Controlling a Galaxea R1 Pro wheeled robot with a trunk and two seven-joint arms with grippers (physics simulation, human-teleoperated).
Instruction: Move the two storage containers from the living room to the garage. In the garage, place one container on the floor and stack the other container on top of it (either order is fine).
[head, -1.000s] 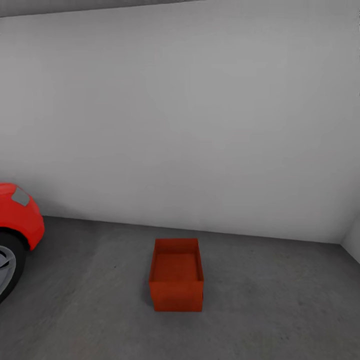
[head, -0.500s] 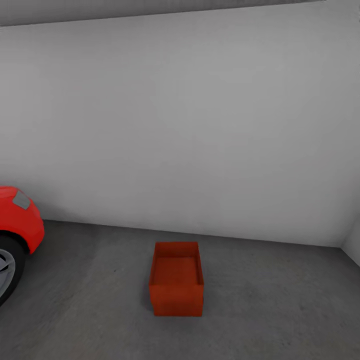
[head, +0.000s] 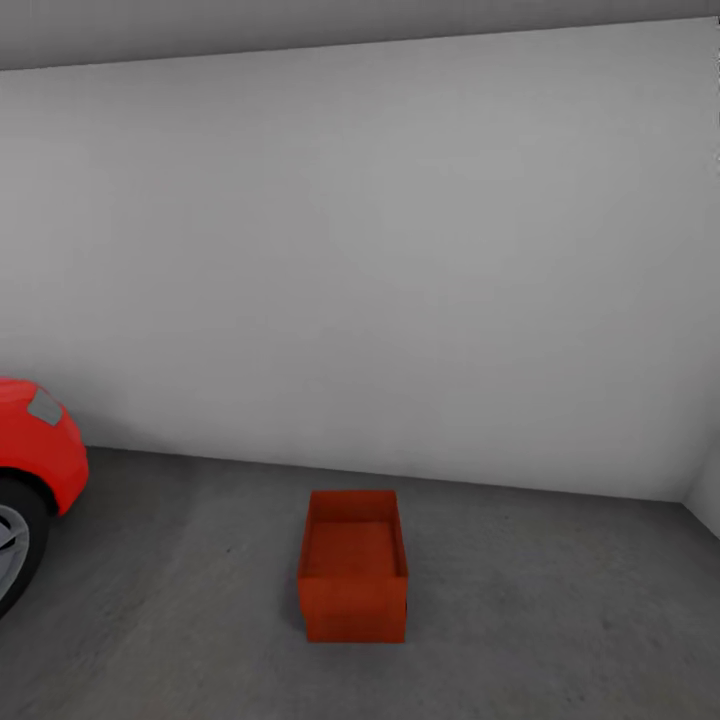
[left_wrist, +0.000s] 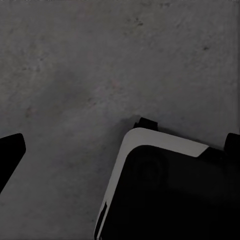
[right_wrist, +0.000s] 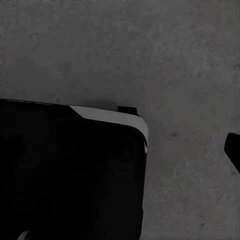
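Observation:
An orange-red storage container (head: 353, 565) stands open side up on the dark grey concrete floor (head: 550, 600) of the garage, a short way out from the white-grey wall. I make out one bin and cannot tell whether a second sits nested in it. In the left wrist view my left gripper (left_wrist: 125, 145) hangs over bare concrete, its dark fingertips (left_wrist: 12, 150) far apart at the picture's edges with nothing between them. My right gripper (right_wrist: 122, 150) also hangs over concrete, one fingertip (right_wrist: 234, 150) at the edge, nothing held.
The nose and front wheel of a red car (head: 35, 450) stand at the left. The wall (head: 380, 250) closes the far side and meets a side wall in the right corner (head: 700, 490). My own dark base (left_wrist: 170, 195) sits under both wrist cameras.
The whole head picture has slid down a little, so the camera moved. The container and the car stand where they were.

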